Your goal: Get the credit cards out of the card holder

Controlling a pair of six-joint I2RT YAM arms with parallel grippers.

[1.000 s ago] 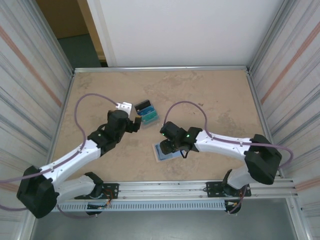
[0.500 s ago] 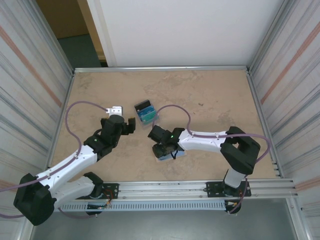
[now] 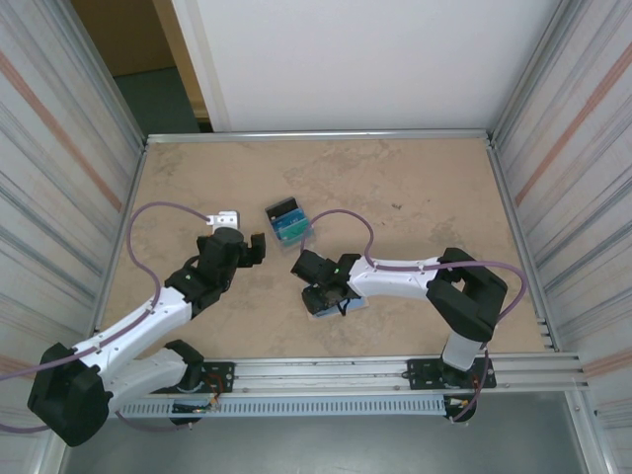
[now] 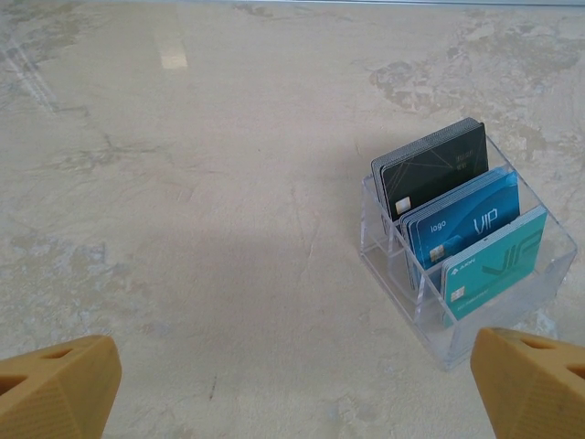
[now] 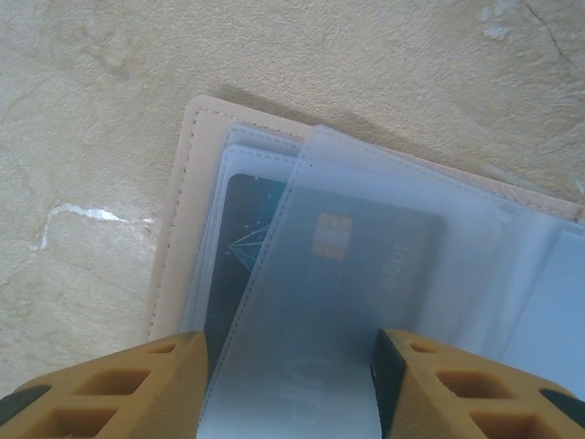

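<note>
The card holder (image 5: 174,238) lies open on the table, beige rim and pale clear sleeves up; from above it shows under my right wrist (image 3: 334,306). My right gripper (image 5: 288,384) reaches down over it, its fingers part open over one tilted sleeve that holds a dark credit card (image 5: 347,265) with a gold chip. Another dark card (image 5: 239,247) sits in the sleeve below. My left gripper (image 4: 292,393) hangs wide open over bare table, left of a clear rack (image 4: 398,265) with black (image 4: 431,174), blue (image 4: 462,224) and teal (image 4: 494,265) cards standing in it.
A small white bracket (image 3: 225,216) is fixed to my left gripper (image 3: 263,244). The clear rack (image 3: 287,223) stands between the two arms, a little behind my right gripper (image 3: 318,292). Metal walls close the table on left and right.
My right arm has folded, its elbow swinging left, and its gripper has edged left over the card holder while narrowing. My left arm has drawn back from the rack.
</note>
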